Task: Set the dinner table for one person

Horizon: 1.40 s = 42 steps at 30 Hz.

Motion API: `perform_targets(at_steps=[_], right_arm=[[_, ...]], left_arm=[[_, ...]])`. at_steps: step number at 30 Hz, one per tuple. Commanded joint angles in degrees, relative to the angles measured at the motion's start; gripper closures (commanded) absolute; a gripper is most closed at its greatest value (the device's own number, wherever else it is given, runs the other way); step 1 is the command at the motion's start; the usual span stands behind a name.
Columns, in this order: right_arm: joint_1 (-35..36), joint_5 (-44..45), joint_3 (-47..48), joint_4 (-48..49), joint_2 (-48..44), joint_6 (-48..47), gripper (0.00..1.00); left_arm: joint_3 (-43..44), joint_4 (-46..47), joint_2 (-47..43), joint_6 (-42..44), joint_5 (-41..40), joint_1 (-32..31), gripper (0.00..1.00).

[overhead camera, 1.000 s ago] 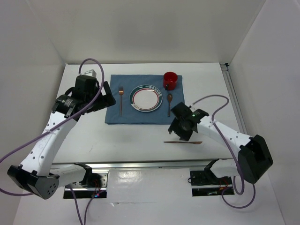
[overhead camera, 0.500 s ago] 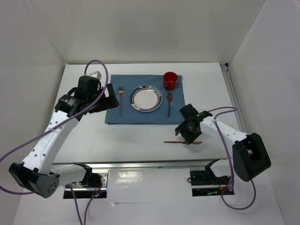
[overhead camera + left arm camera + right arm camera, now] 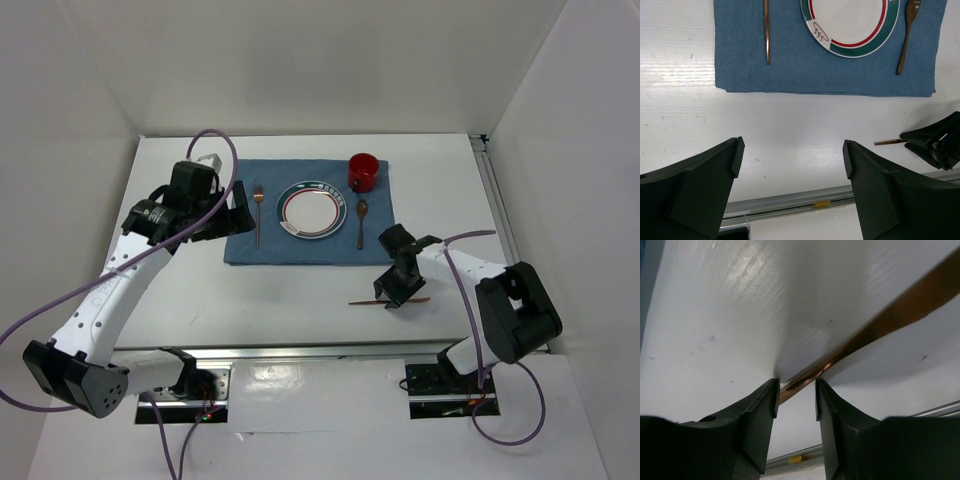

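Straddles thin copper utensil (image 3: pixel 900 310) mid-length, right jaws apart, not gripping; likely stiff, slippery, flush on tabletop (image 3: pixel 715 315); left jaws wide, empty.

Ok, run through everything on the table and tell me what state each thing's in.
plate: empty, flat on the placemat
red cup: upright, placemat's far right corner
fork: lying left of the plate
spoon: lying right of the plate
copper utensil: flat on the dinner table, off the placemat
left gripper: open, empty
right gripper: jaws apart, astride the copper utensil
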Motion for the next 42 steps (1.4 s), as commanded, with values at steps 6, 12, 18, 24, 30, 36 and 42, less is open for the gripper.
perform_targets(at_steps=[6, 12, 18, 24, 30, 36, 42], right_arm=[[-0.2, 4.6, 4.1, -0.2, 6.1, 0.8, 0.63], [-0.2, 6.5, 3.6, -1.7, 3.9, 2.6, 0.97], [0.4, 12.2, 5.5, -8.4, -2.4, 1.9, 1.00], [0.4, 14.7, 10.5, -10.0, -7.2, -11.3, 1.00], [-0.9, 11.1, 20.8, -4.9, -3.3, -31.5, 1.00], [-4.8, -0.2, 31.6, 0.3, 10.4, -48.9, 1.00], [-8.0, 1.6, 40.8, 0.3, 22.8, -53.0, 1.00]], left_arm=[[0.5, 1.3, -0.1, 2.0, 1.2, -0.3, 0.00], [0.5, 1.3, -0.1, 2.6, 0.7, -0.3, 0.00], [0.0, 2.4, -0.1, 2.6, 2.0, -0.3, 0.00], [2.1, 2.4, 0.5, 4.7, -1.4, -0.3, 0.00], [2.6, 2.4, 1.6, 5.4, -2.1, -0.3, 0.00], [4.5, 2.4, 2.1, 4.8, -3.5, -0.3, 0.00], [5.7, 2.4, 2.7, 5.5, -2.9, -0.3, 0.00]])
